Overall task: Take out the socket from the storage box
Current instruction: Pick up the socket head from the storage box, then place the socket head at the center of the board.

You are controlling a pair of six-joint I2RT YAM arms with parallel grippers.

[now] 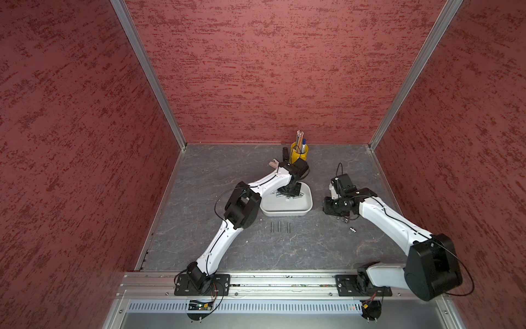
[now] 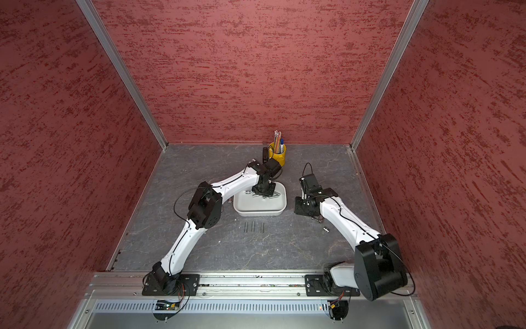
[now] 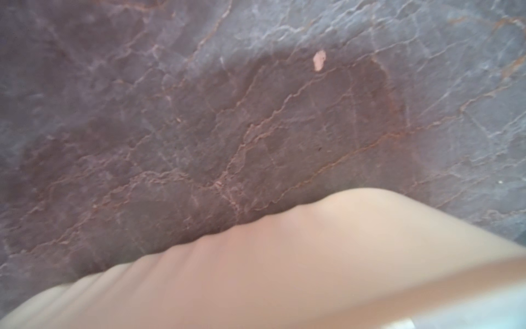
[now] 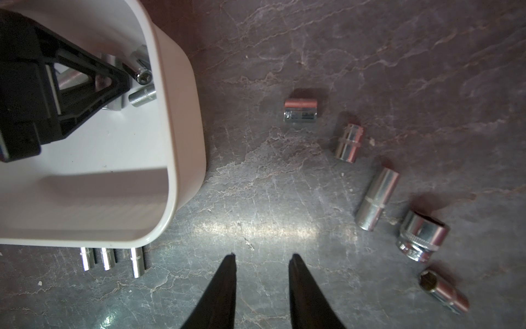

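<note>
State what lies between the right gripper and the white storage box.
Only bare table, shown in the right wrist view; the right gripper and storage box have nothing between them.

Left wrist view: storage box (image 3: 284, 270) rim a pale blur, cut off below. In both top views the body of the left gripper (image 1: 288, 193) hides its jaws and some sockets (image 1: 299, 194).

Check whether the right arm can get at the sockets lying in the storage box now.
Probably not yet. The left gripper is down inside the storage box, right over the sockets, blocking that end. The right gripper stands open over bare table beside the box.
</note>
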